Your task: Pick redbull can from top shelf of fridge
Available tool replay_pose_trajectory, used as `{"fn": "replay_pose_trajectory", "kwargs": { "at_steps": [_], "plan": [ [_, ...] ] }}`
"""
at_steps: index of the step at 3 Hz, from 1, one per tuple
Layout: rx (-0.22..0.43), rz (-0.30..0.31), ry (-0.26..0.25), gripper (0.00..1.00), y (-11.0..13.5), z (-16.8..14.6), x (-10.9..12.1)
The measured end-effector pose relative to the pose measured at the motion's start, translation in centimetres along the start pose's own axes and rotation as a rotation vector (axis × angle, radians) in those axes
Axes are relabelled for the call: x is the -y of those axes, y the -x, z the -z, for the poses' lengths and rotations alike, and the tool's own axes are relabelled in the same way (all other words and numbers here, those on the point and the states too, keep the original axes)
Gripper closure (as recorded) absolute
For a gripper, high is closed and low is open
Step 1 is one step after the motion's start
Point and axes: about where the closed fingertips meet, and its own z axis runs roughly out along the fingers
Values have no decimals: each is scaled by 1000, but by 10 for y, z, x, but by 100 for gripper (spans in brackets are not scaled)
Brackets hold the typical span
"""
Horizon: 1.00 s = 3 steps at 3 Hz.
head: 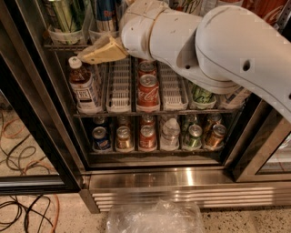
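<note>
Coca-Cola can [148, 92]; bottle [84, 90]; plastic bag [154, 219]

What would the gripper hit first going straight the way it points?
The tan wedge-shaped gripper, just under the grey wire top shelf, points left and slightly down. First in line is probably the cap of the white-capped plastic bottle; depth is unclear, so it might pass in front.

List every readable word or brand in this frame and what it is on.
"Coca-Cola": on the red can, middle rack.
Too blurred: redbull can on the top shelf; bottle label.
Cut off: white script on red container, top right.
No text: gripper, just below the top shelf's front.
</note>
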Motion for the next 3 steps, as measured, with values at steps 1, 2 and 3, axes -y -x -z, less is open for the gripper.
{"fn": "replay_pose_trajectory", "kwargs": {
  "at_steps": [1,2,3],
  "plan": [
    [4,-19,4,0,-3,-5,-3],
    [-26,-44,18,0,-13,-7,-6],
    [-23,-44,18,0,-11,-8,-7]
  ]
}}
